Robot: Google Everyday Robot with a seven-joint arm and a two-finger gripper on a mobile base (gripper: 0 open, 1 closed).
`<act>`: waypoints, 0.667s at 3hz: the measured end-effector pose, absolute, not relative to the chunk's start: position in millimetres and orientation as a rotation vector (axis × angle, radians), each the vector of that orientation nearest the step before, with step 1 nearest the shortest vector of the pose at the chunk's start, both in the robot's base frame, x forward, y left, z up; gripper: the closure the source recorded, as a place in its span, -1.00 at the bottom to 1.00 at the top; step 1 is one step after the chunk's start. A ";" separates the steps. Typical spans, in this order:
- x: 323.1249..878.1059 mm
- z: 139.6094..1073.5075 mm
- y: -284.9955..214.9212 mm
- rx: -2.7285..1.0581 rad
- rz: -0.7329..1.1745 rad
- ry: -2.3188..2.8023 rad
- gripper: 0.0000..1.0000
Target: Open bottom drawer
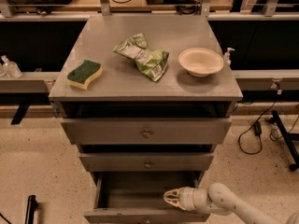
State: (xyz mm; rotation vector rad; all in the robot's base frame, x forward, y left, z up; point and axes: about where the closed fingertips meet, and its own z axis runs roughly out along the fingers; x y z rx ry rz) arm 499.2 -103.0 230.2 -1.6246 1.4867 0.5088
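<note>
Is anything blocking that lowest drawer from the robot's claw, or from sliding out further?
Nothing visible does. The gripper sits over the open bottom drawer, near its front wall. What lies ahead of the drawer is out of view.

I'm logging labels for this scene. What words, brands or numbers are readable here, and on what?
No text can be read.
green snack bag: has printing, too blurred to read.
pump bottle: any label is too small to read.
sponge, bowl: no text visible.
pincer, reaching into the open bottom drawer: no markings visible.
</note>
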 end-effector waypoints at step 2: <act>503.5 223.1 -97.9 -1.642 0.528 1.547 0.69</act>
